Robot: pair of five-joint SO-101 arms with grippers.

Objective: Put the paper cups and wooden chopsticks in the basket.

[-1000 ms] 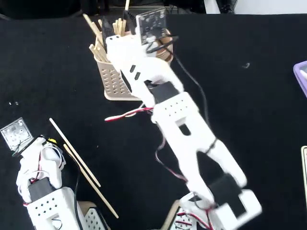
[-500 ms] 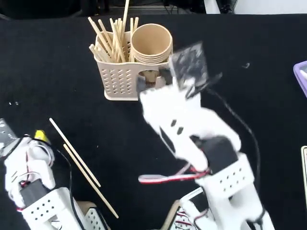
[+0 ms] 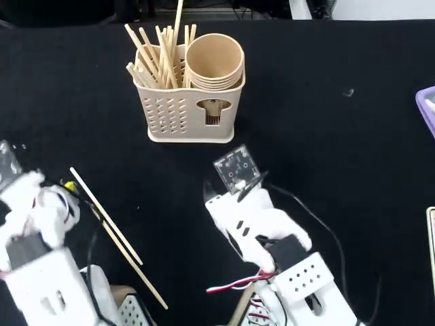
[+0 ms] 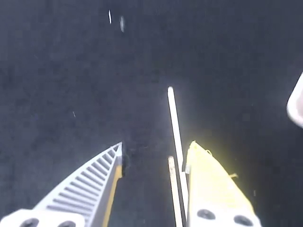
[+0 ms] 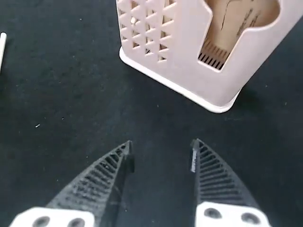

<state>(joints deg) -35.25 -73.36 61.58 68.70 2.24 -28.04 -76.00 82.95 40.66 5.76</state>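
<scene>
The stacked paper cups (image 3: 215,62) and a bundle of wooden chopsticks (image 3: 163,64) were seen standing in the basket (image 3: 170,115). Two loose chopsticks (image 3: 106,216) were found lying on the black table (image 3: 353,176), just beside the spread left gripper (image 4: 155,147). The right gripper (image 5: 161,143) was held spread and empty near the basket.

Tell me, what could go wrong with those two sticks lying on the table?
The two wooden chopsticks lie thin and flat on the table; the left gripper, open over them, might grab just one or let it slip. The basket already holds a crowded, leaning bundle of chopsticks, so another could knock some out or miss.
</scene>
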